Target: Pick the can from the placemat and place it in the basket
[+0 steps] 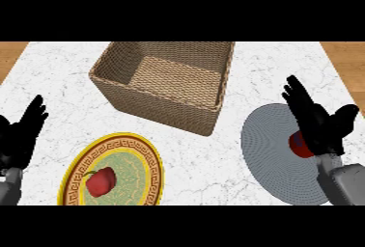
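My right hand [320, 129], fingers straight and holding nothing, hangs over the can [297, 144] on the placemat [267, 149] at the right edge of the worktop [57, 72].

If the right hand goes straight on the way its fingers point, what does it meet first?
Likely nothing: the right hand points past the placemat's far edge over bare counter, passing right of the basket. Depth is hard to judge.

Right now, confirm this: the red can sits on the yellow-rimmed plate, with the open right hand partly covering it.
Wrong in one respect: the head view shows the red can on the grey round placemat, not the yellow-rimmed plate. The open right hand does partly cover it.
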Available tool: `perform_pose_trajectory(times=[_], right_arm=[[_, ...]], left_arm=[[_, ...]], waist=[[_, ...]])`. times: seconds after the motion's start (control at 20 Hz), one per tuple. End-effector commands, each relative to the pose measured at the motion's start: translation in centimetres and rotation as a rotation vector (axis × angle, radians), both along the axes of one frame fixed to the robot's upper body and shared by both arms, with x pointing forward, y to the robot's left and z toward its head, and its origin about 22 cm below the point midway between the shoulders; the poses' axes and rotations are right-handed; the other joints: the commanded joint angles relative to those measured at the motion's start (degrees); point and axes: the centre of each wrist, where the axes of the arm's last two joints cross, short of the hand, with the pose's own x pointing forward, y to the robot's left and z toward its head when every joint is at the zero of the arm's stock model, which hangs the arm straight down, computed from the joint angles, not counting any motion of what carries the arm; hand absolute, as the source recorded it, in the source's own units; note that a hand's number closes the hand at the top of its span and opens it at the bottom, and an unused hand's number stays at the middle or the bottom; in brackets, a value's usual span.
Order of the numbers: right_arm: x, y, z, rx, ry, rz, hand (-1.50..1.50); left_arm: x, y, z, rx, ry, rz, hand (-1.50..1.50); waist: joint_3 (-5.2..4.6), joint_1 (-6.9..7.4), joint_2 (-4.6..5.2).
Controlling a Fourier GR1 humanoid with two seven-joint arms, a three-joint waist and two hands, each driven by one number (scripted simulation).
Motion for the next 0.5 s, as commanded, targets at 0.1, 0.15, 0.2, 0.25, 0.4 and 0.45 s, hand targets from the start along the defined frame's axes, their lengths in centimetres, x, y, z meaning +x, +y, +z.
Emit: perform_pose_trajectory(times=[0.1,0.15,0.2,0.25,0.4,0.45], right_arm=[[1.4,-8.3,4.9,0.106,-0.327,0.014,1.5],[2.2,-9.4,7.1,0.143,-0.411,0.029,1.5],[2.3,-10.4,8.6,0.192,-0.497,0.037,1.5],[2.3,-11.6,10.4,0.205,-0.574,0.048,1.5],[1.8,-7.8,8.5,-0.286,-0.56,0.441,-1.5],[1.2,-8.0,7.5,-0.36,-0.586,0.455,-1.5]], left_arm=[[1.7,-1.4,1.8,-0.033,-0.058,-0.065,0.0],[1.7,-2.0,1.4,-0.052,-0.066,-0.086,0.0],[2.0,-1.8,2.1,-0.051,-0.091,-0.085,0.0],[2.6,-2.1,3.2,-0.061,-0.111,-0.094,0.0],[2.5,-3.4,2.5,-0.113,-0.07,-0.18,0.0],[2.3,-3.9,1.8,-0.135,-0.06,-0.179,0.0]], waist=[[0.44,0.53,0.83],[0.49,0.5,0.98],[0.66,0.09,0.98],[0.82,-0.37,0.85],[0.42,2.42,1.29],[0.36,1.81,1.13]])
